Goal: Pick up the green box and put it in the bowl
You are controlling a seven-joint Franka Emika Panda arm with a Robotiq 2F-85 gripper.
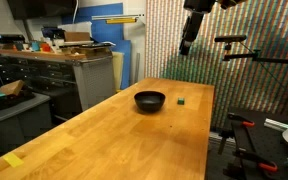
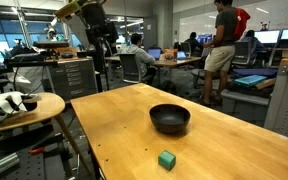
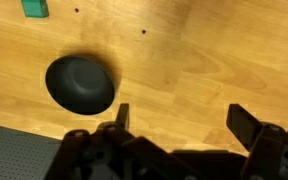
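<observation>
The green box (image 2: 167, 159) is a tiny dark green cube lying on the wooden table, beside the bowl; it also shows in an exterior view (image 1: 181, 100) and at the top left of the wrist view (image 3: 34, 8). The bowl (image 2: 169, 118) is round, black and glossy; it also shows in an exterior view (image 1: 150, 100) and the wrist view (image 3: 80, 85). My gripper (image 3: 182, 118) is open and empty, held high above the table, well away from both; it shows in both exterior views (image 1: 189, 35) (image 2: 104, 40).
The wooden table (image 1: 104, 135) has a piece of yellow tape (image 1: 14, 160) near one corner. A round side table with white objects (image 2: 19, 105) stands beside it. Cabinets (image 1: 59, 70), desks and people (image 2: 222, 45) are in the background.
</observation>
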